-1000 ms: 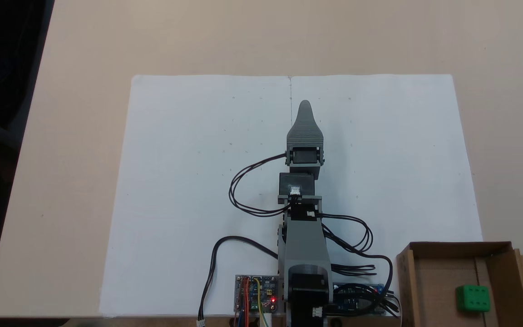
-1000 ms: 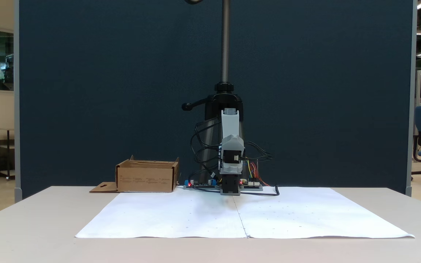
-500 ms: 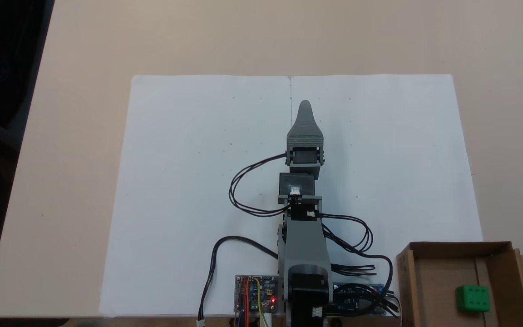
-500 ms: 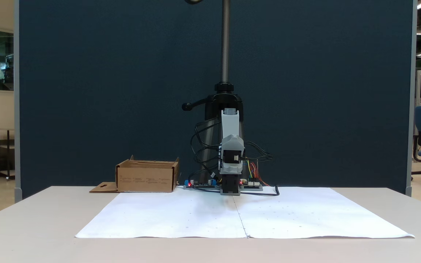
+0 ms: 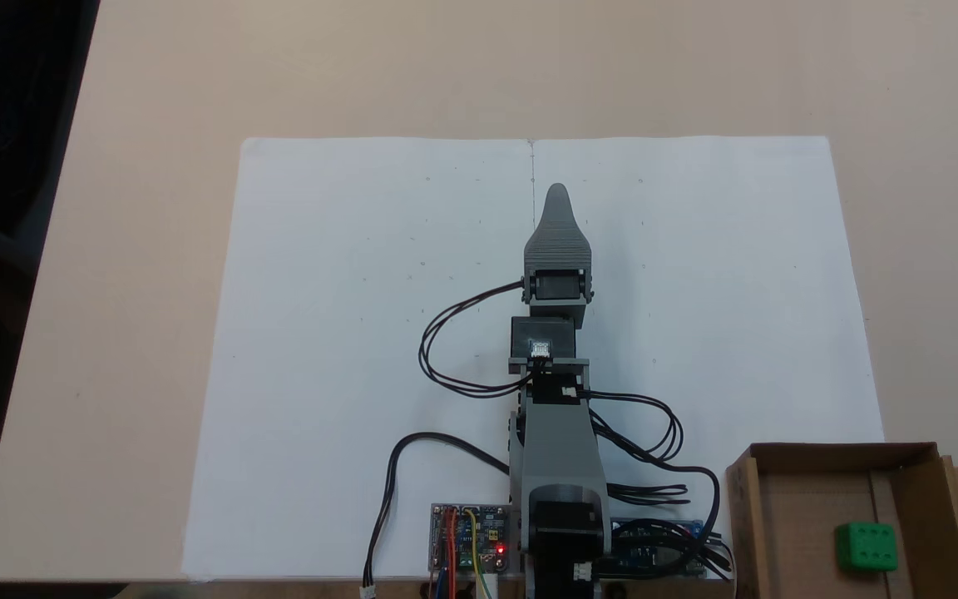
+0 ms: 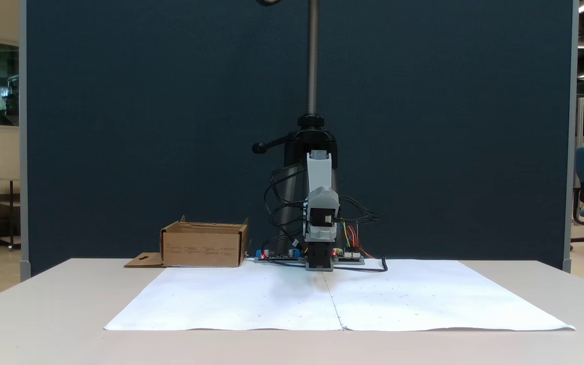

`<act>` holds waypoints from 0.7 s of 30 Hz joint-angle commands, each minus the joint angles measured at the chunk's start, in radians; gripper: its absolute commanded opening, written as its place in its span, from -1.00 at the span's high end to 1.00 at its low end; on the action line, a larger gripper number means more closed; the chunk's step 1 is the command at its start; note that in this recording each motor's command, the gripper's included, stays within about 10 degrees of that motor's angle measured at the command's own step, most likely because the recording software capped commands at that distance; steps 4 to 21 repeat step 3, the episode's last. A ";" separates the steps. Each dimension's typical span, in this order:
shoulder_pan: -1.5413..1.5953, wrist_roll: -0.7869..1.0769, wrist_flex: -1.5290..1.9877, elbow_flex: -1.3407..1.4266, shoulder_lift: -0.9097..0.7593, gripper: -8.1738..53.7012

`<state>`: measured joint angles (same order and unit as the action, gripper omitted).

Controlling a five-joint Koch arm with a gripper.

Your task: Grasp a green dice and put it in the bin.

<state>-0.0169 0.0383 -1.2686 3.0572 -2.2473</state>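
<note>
Fixed view from above shows the green dice (image 5: 866, 547) already sitting inside the bin (image 5: 911, 453), off to the near right of the gripper (image 5: 558, 193), well apart. Can't tell if the jaws are open, they overlap.

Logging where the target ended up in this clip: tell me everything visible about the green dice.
In a fixed view the green dice is a small bright green cube, plastic-looking, with slightly rounded edges. Its top face shows six dark recessed pips in two rows of three. It sits flat and roughly square to the walls on the floor of the bin, a brown cardboard box, near its right wall. Nothing else touches it; the tool is far off over the white paper.
</note>
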 commanded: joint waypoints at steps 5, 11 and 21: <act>-0.009 0.051 -0.110 0.074 -0.104 -0.70; -0.009 0.051 -0.110 0.074 -0.104 -0.70; -0.009 0.051 -0.110 0.074 -0.104 -0.70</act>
